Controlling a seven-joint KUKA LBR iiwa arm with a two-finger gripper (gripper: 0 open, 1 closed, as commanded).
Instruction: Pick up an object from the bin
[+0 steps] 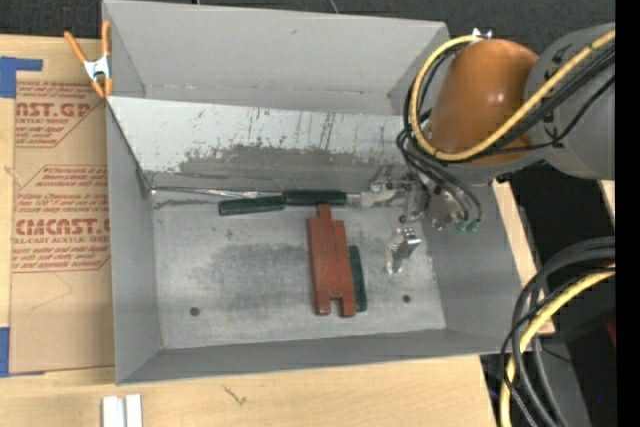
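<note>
Camera view showed your gripper (pixel 402 251) low in the right part of the grey bin (pixel 250 55), over bare floor, with no thing seen in its hold. Nearest to it lay a red-brown block (pixel 327 260), lengthwise at mid-floor, with a dark green strip (pixel 355 277) touching its right side. A green-handled tool (pixel 285 203) lay along the foot of the back wall. Judged stage: approach, no grasp yet made. Your next move would call for a shift left over the block and strip, then a descent. Whether the gripper stood wide or narrow could not be told, as wrist hardware and cables crowded it. The tool's metal shaft was hard to separate from the scratched wall.
</note>
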